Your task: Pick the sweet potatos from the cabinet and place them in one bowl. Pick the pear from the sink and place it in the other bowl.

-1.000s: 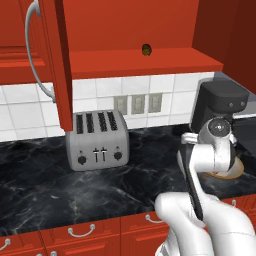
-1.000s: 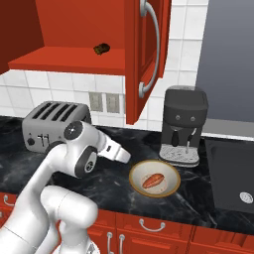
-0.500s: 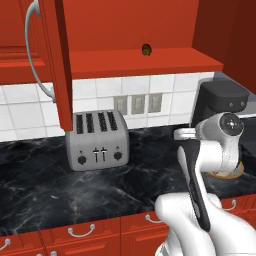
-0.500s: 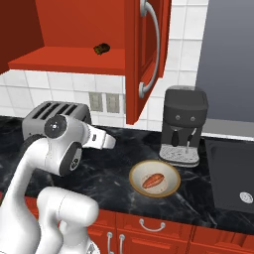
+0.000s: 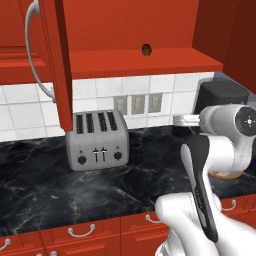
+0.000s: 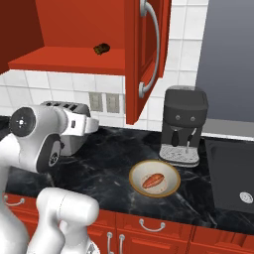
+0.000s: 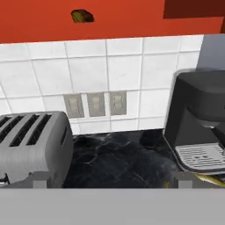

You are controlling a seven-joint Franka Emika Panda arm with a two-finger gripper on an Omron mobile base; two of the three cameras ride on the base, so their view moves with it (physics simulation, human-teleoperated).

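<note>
We see our tool point(image 6: 94, 124) with jaws wide and empty, raised above the black marble counter point(image 6: 114, 158) beside the silver four-slot toaster point(image 5: 97, 140). The rounder dark brown sweet potato point(image 6: 101, 48) sits on the open red wooden cabinet's point(image 6: 144, 54) shelf. The oblong reddish-orange sweet potato point(image 6: 153, 180) lies in the shallow cream bowl point(image 6: 137, 174) near the counter's front edge, before the black coffee machine point(image 6: 184, 124).

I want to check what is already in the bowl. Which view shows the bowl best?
The right base view: the whole bowl shows on the counter with one reddish-orange sweet potato inside. The left base view shows only a sliver behind the arm; the hand view shows only its rim edge.
</note>
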